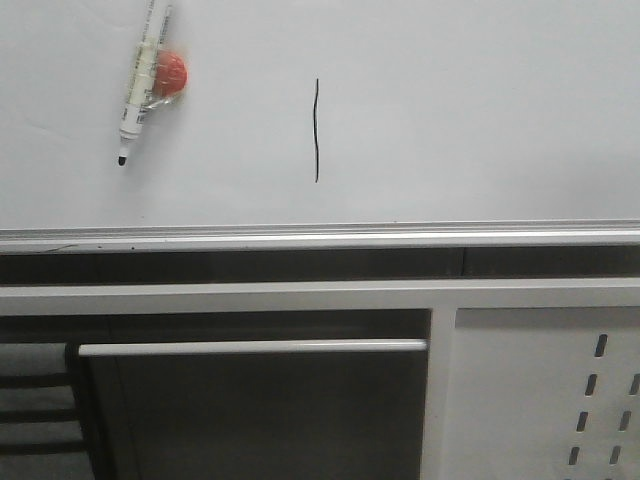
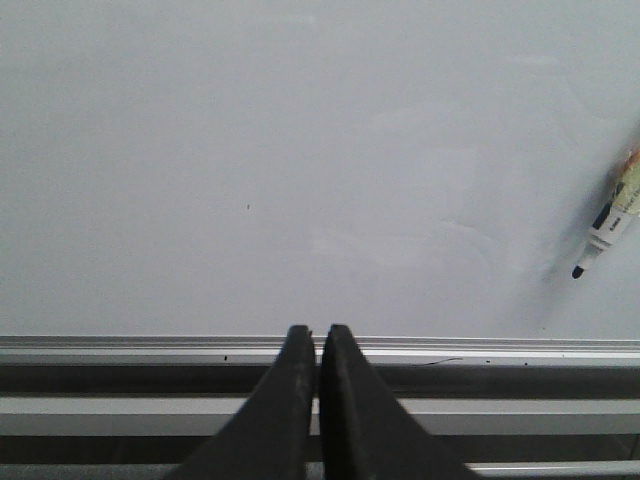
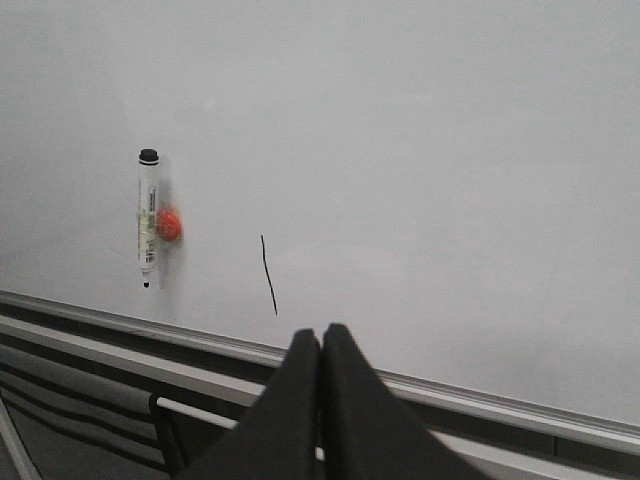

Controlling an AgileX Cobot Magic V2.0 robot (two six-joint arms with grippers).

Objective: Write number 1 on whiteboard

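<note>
The whiteboard (image 1: 480, 110) fills the upper front view above its silver rail (image 1: 320, 238). The number 1 (image 1: 316, 131) is a thin, wavy black stroke near the board's middle; it also shows in the right wrist view (image 3: 269, 275). A white marker pen (image 1: 140, 82) with its black tip down sits on the board at the upper left, held by an orange magnet (image 1: 167, 75). My left gripper (image 2: 318, 332) is shut and empty, in front of the rail. My right gripper (image 3: 320, 332) is shut and empty, apart from the board. Neither gripper shows in the front view.
Below the rail run dark gaps and pale metal bars (image 1: 250, 347). A white perforated metal panel (image 1: 545, 390) stands at the lower right of the front view. The marker also shows in the left wrist view (image 2: 605, 222) and the right wrist view (image 3: 147, 220).
</note>
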